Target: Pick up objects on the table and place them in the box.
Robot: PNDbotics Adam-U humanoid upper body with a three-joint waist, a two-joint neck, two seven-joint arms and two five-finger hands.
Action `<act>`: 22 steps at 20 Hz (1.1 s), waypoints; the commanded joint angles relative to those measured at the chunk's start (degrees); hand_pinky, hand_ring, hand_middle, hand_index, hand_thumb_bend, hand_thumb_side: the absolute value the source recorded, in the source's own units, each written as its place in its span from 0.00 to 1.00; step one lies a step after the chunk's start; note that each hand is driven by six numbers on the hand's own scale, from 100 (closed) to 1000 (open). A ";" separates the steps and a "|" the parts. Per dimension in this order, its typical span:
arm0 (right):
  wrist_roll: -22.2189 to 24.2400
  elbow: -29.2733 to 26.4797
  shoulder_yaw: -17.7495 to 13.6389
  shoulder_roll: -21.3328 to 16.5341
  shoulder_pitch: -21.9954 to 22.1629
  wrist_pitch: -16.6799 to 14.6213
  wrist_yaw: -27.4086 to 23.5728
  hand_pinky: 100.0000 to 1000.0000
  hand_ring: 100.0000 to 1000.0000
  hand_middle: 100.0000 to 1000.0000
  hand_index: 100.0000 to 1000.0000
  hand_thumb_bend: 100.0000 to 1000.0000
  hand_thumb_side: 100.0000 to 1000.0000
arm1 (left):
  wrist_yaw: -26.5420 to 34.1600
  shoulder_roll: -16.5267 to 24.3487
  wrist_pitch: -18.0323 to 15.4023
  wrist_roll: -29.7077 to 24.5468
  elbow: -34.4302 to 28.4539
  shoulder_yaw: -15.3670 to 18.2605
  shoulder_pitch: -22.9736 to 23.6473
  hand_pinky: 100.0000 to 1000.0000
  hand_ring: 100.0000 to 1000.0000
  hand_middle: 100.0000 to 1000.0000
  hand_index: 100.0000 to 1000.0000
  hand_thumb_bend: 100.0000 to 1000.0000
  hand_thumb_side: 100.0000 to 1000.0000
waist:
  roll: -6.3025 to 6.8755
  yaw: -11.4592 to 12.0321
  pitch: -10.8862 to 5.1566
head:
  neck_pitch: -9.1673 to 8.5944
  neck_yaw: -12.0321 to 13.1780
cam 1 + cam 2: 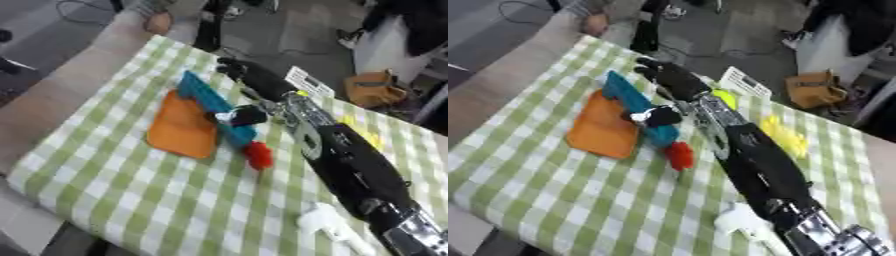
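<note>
Reaching across the checked cloth (131, 200) from the lower right, right arm (354, 167) ends in right hand (249, 75) at the far edge, fingers stretched out, holding nothing visible. Left eye view: one orange box (182, 127), teal lid (210, 107) along its right side; the hand's black-and-white thumb over the lid; one red object (258, 154) just beyond the lid's near end; one white object (328, 225) near the front, beside the arm.

Right eye view: one yellow object (785, 136) right of the arm; one yellow-green ball (724, 98) by the wrist; one white card (744, 82) at the far edge. Arm partly hides the cloth behind it.
</note>
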 commanded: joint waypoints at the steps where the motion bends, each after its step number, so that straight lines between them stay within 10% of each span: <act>1: -0.42 -2.24 -0.14 -2.66 -1.69 0.43 0.63 0.93 0.95 1.00 1.00 0.55 0.71 | -0.27 0.53 -0.03 0.29 -0.94 0.04 -0.51 0.46 0.69 0.77 0.79 0.07 1.00 | 1.82 -0.73 -1.10 | -0.60 -0.11; 22: 6.52 -20.68 1.78 -12.92 2.87 2.82 -8.86 0.71 0.80 0.90 0.94 0.30 0.61 | -1.85 3.25 -0.53 0.78 3.72 0.70 3.81 0.46 0.69 0.77 0.79 0.03 1.00 | 10.06 -14.21 -5.05 | -1.18 2.90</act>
